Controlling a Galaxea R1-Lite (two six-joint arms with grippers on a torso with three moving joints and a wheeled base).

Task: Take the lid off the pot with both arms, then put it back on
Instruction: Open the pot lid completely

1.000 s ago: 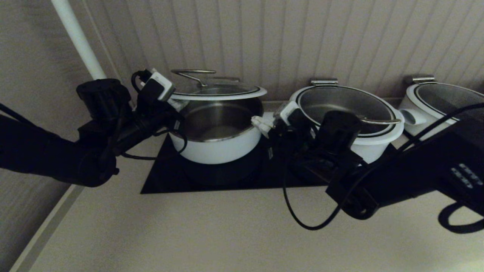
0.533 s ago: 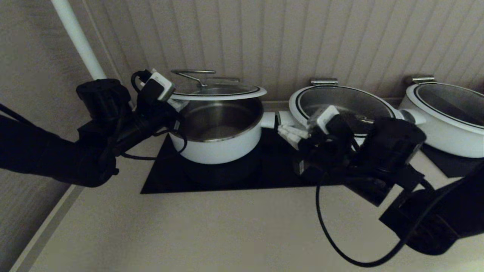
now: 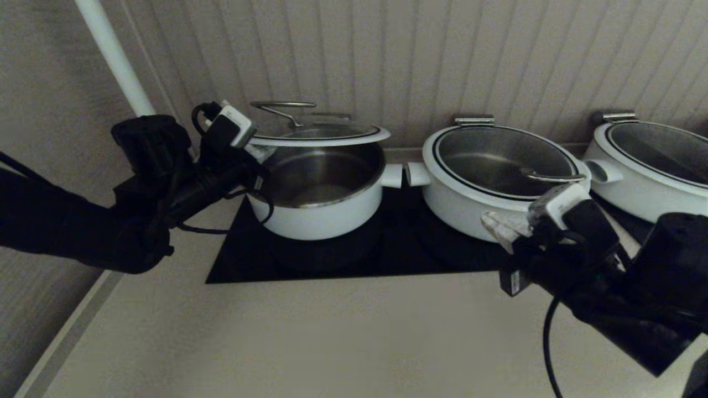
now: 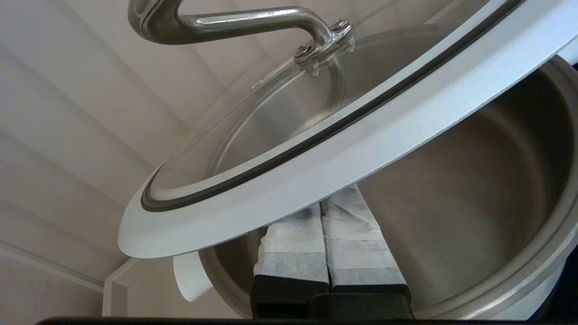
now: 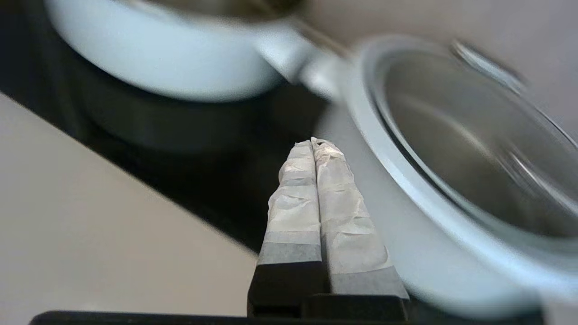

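I see the lid (image 3: 321, 134) propped above the pot (image 3: 318, 190), resting on my left gripper (image 4: 323, 212), whose fingers are pressed together under its left rim, while my empty, closed right gripper (image 3: 496, 225) is well apart to the right; three pots, three lids.

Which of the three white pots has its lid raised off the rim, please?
The leftmost pot, the narrowest and deepest. Its lid is propped up on the left gripper, fingers shut beneath its rim. The middle pot and right pot are still covered.
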